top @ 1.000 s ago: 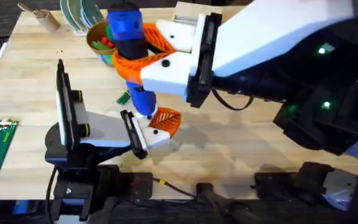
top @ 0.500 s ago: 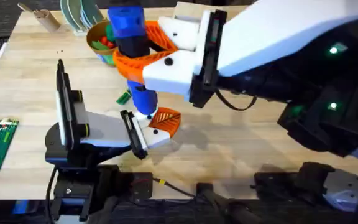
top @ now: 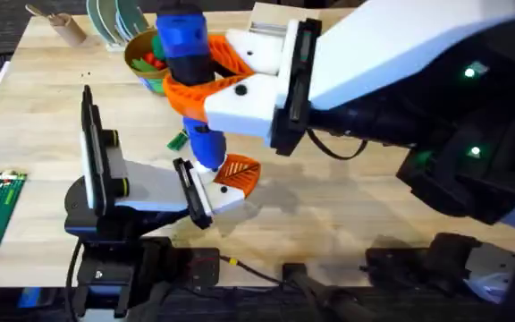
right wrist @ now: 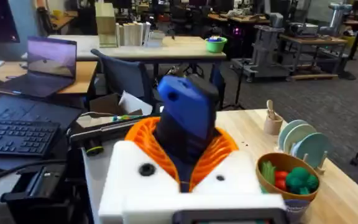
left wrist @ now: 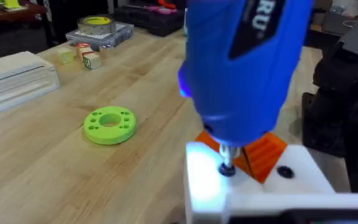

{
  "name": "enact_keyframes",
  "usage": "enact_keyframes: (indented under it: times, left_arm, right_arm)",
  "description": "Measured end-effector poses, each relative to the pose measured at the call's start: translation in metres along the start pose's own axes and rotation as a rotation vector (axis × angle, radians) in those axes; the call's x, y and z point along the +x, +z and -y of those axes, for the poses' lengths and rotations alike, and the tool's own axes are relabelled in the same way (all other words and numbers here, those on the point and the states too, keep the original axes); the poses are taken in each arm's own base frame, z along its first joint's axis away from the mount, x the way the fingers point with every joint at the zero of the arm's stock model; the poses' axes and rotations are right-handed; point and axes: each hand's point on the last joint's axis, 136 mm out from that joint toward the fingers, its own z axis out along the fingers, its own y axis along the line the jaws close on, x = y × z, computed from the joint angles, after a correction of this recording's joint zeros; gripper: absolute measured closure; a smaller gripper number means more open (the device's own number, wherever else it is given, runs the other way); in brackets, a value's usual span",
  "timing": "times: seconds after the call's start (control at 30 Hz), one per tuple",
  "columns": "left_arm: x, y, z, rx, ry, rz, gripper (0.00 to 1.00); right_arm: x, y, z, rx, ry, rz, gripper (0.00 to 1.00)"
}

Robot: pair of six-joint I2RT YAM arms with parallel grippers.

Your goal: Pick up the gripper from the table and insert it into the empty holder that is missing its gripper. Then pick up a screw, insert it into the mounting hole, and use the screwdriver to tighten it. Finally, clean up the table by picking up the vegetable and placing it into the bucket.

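The blue screwdriver (top: 189,67) is held upright, clamped between the orange pads of the right gripper (top: 206,79), its long axis running straight down. Its thin metal bit (left wrist: 227,163) is seen resting on the white block of the holder (top: 155,192), beside the seated orange gripper (top: 238,172). The left gripper holds nothing.

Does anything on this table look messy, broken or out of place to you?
Mostly tidy. One stray: a small flat green toy vegetable lies loose on the wooden table beside the stubby blue screwdriver, outside the yellow-rimmed bucket that holds other toy food. Nothing looks spilled or broken.
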Motion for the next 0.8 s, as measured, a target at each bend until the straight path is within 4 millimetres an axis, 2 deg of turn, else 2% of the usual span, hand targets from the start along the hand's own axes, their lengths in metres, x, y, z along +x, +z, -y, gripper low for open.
enact_keyframes:
  times: [0.53,0.67,0.8]
  left_arm:
    - [0.000,0.000,0.000,0.000,-0.004,0.000,0.997]
    - [0.000,0.000,0.000,0.000,-0.004,0.000,0.997]
    - [0.000,0.000,0.000,0.000,-0.003,0.000,0.997]
  right_arm:
    - [-0.004,0.000,0.000,-0.001,0.000,0.016,0.942]
    - [-0.027,-0.003,0.003,0.008,-0.040,0.106,0.942]
    - [-0.059,-0.016,0.020,0.060,-0.114,0.222,0.942]
